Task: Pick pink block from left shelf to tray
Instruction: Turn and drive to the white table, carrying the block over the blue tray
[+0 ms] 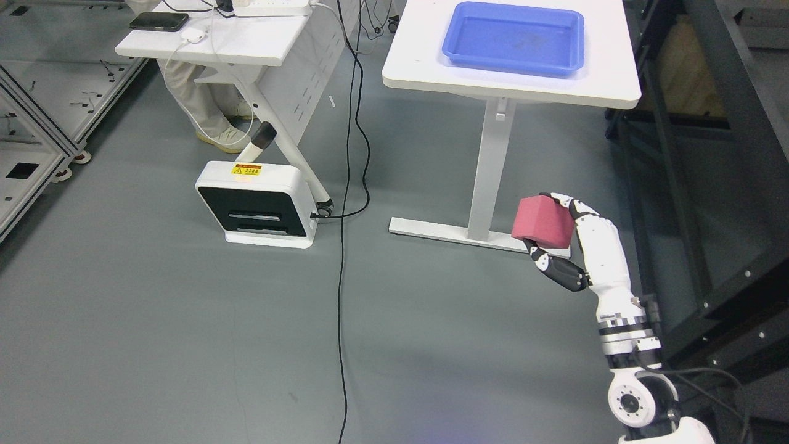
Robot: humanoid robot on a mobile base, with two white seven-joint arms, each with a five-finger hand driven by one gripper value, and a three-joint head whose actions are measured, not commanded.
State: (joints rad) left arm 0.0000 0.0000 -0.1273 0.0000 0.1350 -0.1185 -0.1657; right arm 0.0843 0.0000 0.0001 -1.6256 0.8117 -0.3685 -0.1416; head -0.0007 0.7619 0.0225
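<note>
At about ten o'clock a metal frame rack [37, 117] runs along the left edge on small wheels. At eleven o'clock stands a white desk [246, 43] with a dark phone [158, 21] on its top, a small white plug [193, 35] just beside the phone, and a power strip [271, 7] at its far edge. Under this desk a person's legs [197, 98] in light trousers show, with a pale shoe [222, 139] on the floor. At nine o'clock from the picture's middle a white box-shaped machine [253, 203] with a black front and a yellow warning label sits on the grey floor, touching the slanted leg of the desk. A black cable [343, 277] drops from twelve o'clock down to six o'clock across the floor.

At one o'clock is a white table [511, 80] on a single post, and a blue tray [515, 38] lies on its top. At four o'clock the right hand [564, 237] comes up from the lower right corner on a white arm. Its fingers [576, 206] are curled over the top of the pink block [542, 221] and its thumb presses from below, so the block is gripped in the air over the floor, near the table's foot and well below the tray. At three o'clock a dark shelf frame [727, 160] fills the right edge
</note>
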